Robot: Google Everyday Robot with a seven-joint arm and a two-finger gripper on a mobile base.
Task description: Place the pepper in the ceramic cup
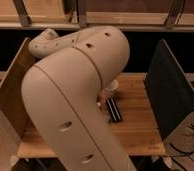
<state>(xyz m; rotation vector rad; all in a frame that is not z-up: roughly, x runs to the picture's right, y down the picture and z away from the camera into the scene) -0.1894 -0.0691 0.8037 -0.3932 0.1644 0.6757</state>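
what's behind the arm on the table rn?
Past the arm, only an edge of the ceramic cup and the black bar show. The pepper and the gripper are hidden behind the arm.
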